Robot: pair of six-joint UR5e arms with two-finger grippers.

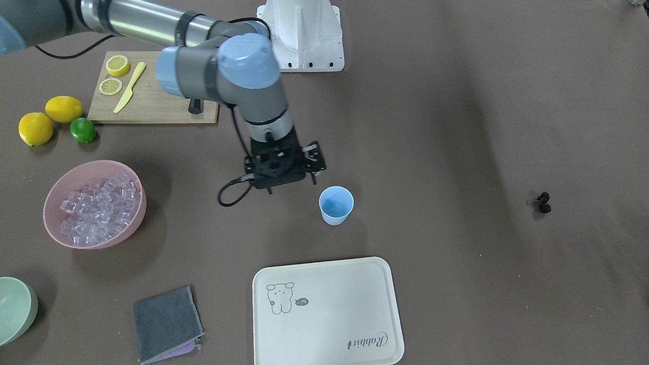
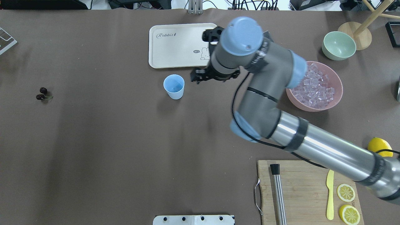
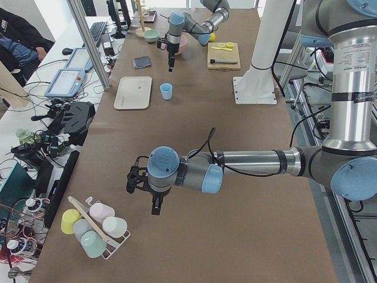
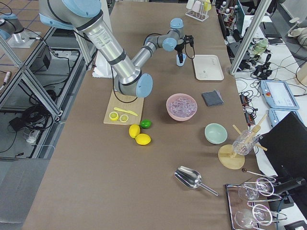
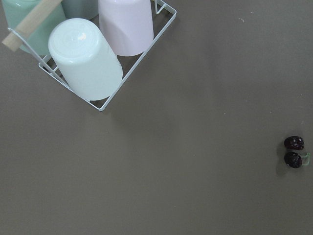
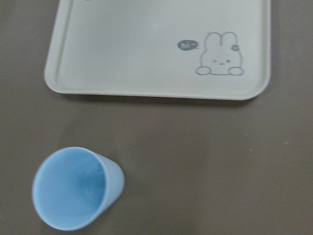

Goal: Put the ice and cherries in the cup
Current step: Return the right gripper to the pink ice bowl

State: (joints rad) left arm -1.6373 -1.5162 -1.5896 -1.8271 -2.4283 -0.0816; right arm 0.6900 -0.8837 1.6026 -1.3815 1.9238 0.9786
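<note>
Just beside the cup [image 2: 174, 87], on its side toward the robot's right, the right pincer [image 2: 200, 75] hangs above the counter [image 2: 125, 140] and points down. Its fingers are hidden under the wrist in the overhead view and do not show in its own wrist view, but in the front-facing view they are wide apart and hold nothing.

The light-blue cup stands upright on the bare counter with its mouth open upward. Near it, on the side away from the robot, lies the cream tray [image 2: 175, 47] printed with a rabbit. Farther toward the robot's right sits the pink bowl [image 2: 300, 104], with the ice [image 2: 315, 89] heaped in it as clear cubes. A pale green bowl [image 2: 338, 45] stands beyond that. Nearer the robot lies a wooden cutting board [image 2: 300, 190] with a yellow knife [image 2: 330, 195] and two lemon slices [image 2: 345, 192] on it.

The cherries [image 2: 41, 94], a dark joined pair, lie on the counter well apart from the cup, toward the robot's left.

The left pincer [image 3: 154, 206] hovers over the counter at that far end. It shows only from the side, so I cannot tell how its fingers stand. Its wrist view looks down on the cherries at the right edge and on a wire rack [image 5: 122, 83] of overturned cups.
</note>
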